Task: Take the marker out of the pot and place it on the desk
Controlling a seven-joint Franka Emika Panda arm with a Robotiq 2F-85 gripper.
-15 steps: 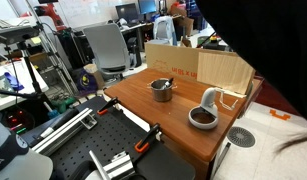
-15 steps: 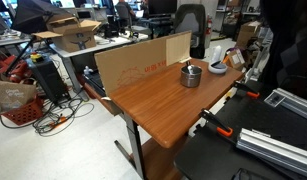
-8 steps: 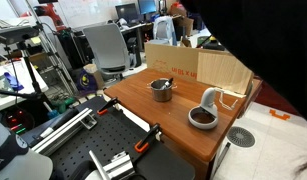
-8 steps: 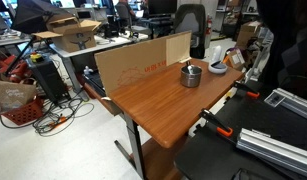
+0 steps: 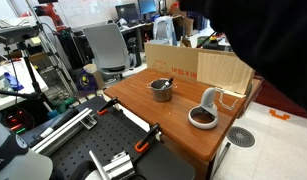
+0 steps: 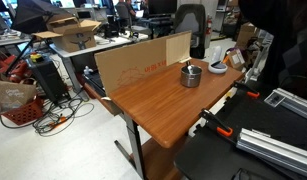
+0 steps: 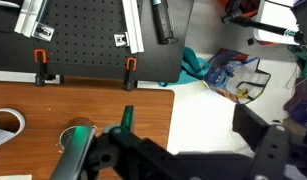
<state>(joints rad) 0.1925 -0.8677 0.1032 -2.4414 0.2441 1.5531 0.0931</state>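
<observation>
We see the marker [image 5: 166, 85] leaning inside the pot [image 5: 160, 93] on the worktop [image 5: 181, 126] — seemingly propped on the rim, easy to pinch. Our claw [image 7: 190, 122] hangs wide and empty, well apart — ready to reach.

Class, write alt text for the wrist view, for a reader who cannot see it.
The robot's dark open hand fills the bottom foreground, over the corner of a brown desk. Beyond the desk is a black perforated bench with two orange clamps, and a teal cloth on the floor.
</observation>
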